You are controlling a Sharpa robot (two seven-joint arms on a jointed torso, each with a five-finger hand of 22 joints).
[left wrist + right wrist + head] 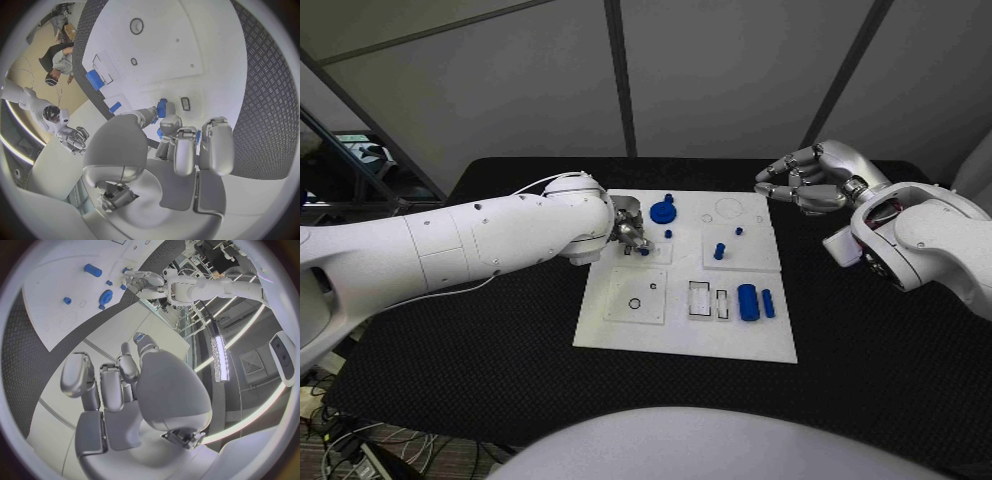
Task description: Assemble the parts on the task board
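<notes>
The white task board (678, 335) lies in the middle of the black table. My left hand (632, 236) is low over the board's left rear part and pinches a small blue part (162, 108) between thumb and fingers, close to a small rectangular slot (185, 103). On the board stand a round blue part (664, 211), short blue pegs (720, 250) and two blue cylinders (749, 302). My right hand (812, 180) hovers off the board's rear right corner with its fingers curled in on nothing (119, 385).
Empty cut-outs (700, 297) and a round hole (635, 303) mark the board's front half. Black table (877, 370) surrounds the board. My left arm (473, 245) reaches across the table's left side.
</notes>
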